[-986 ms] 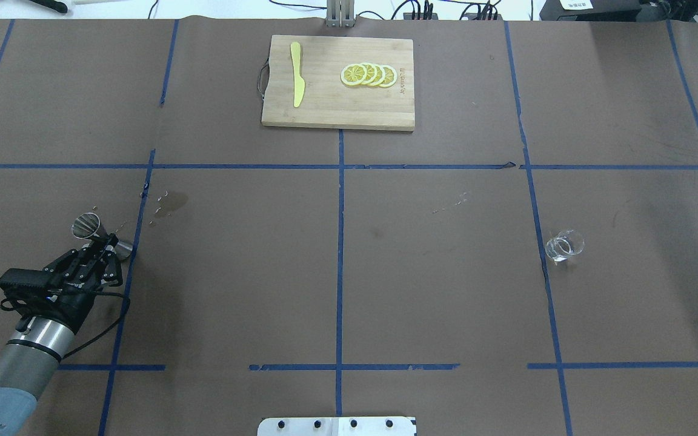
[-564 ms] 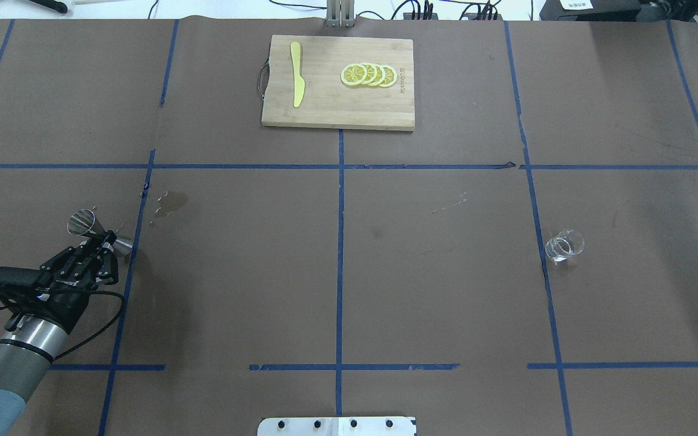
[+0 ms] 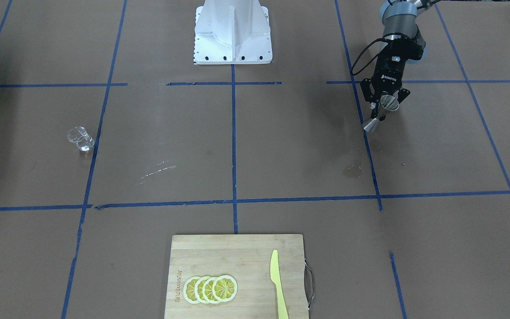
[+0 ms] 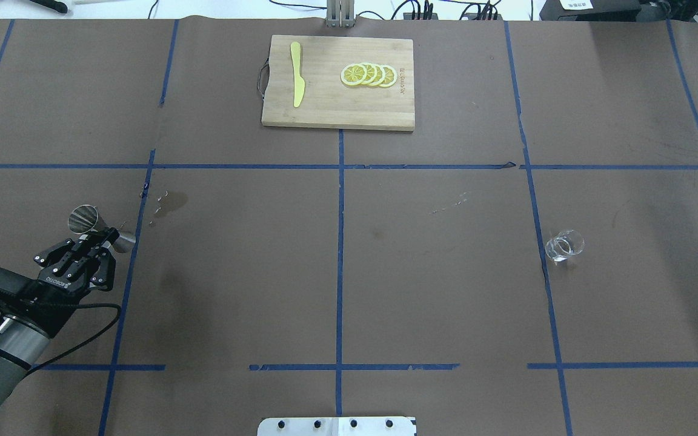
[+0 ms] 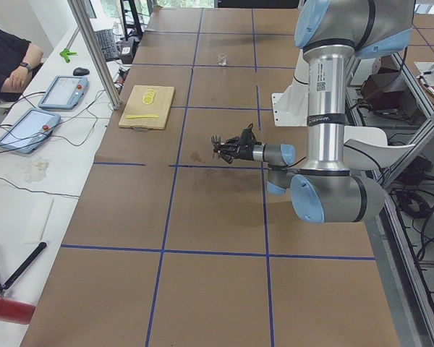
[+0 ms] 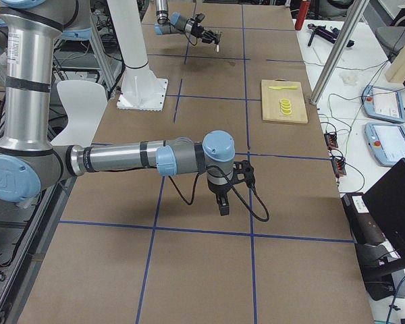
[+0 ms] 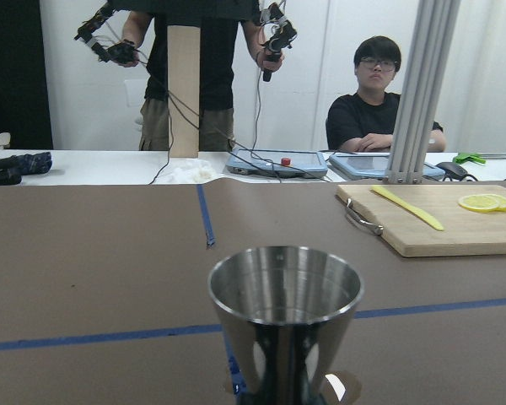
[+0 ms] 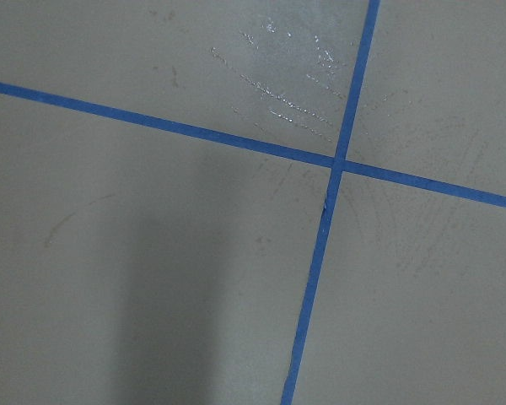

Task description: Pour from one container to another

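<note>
Left claw (image 4: 105, 237) clamps the shiny hourglass steel jigger (image 4: 84, 218) at its waist, seemingly empty.

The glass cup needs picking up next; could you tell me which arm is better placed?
The right arm: the glass cup stands on its side of the table, while the left arm's fingers hold the jigger far off.

We count one shiny hourglass steel jigger (image 3: 381, 112), one clear glass cup (image 4: 564, 245), one bamboo cutting board (image 4: 337, 106), one yellow knife (image 4: 297, 74) and four yellow lemon slices (image 4: 368, 74).
</note>
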Robot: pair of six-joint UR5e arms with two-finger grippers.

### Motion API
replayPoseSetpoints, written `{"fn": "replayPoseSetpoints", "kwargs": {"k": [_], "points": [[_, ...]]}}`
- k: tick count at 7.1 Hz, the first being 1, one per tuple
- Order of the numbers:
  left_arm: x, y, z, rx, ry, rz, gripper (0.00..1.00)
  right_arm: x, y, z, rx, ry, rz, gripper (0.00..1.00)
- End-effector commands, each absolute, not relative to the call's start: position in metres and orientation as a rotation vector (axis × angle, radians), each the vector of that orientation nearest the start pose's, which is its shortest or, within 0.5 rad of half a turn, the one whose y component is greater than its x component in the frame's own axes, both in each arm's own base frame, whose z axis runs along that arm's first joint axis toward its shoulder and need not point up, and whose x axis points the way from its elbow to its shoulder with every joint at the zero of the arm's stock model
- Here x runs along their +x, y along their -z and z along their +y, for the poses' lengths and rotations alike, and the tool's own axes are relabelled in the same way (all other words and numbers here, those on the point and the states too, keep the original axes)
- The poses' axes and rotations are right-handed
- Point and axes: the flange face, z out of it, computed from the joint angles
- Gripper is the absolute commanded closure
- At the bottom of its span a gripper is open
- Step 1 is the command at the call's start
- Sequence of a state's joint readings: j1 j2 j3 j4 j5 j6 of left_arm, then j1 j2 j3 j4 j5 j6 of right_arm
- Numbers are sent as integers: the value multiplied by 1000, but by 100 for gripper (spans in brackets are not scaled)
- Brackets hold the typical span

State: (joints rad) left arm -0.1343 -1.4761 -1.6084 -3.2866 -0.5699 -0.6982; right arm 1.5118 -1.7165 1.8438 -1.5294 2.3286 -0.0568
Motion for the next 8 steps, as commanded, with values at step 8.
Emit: {"fn": "replayPoseSetpoints", "kwargs": {"k": [8], "points": [[375,-370,-343,1667,-597,1150,100,39,-576,-449,185,180,-756,0]]}}
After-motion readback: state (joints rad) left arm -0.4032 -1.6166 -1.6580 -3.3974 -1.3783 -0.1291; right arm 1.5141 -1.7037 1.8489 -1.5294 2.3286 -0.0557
